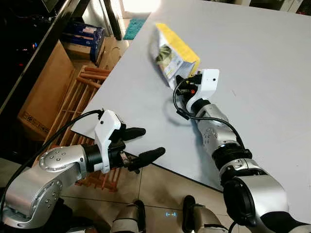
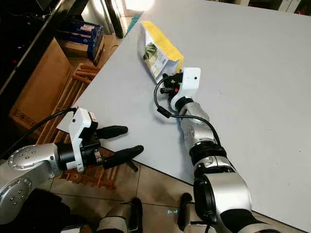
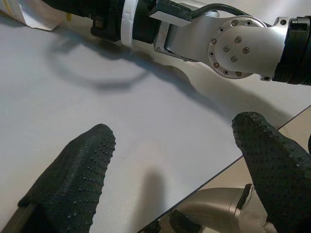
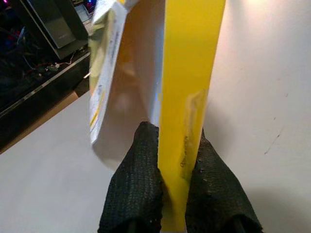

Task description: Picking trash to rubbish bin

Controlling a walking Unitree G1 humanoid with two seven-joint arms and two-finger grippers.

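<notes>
A yellow and white snack bag (image 1: 171, 52) lies on the grey table (image 1: 252, 68) toward its far left side. My right gripper (image 1: 181, 80) reaches across the table and is shut on the bag's near end; in the right wrist view both fingers (image 4: 141, 184) pinch the bag's yellow edge (image 4: 187, 97). My left gripper (image 1: 141, 143) hovers open at the table's near left corner, with nothing between its fingers (image 3: 73, 179).
A wooden rack (image 1: 80, 97) stands on the floor left of the table, beside a cardboard box (image 1: 46, 92) and blue boxes (image 1: 85, 34). Tiled floor (image 1: 160, 189) shows below the table edge. The right side of the table is bare.
</notes>
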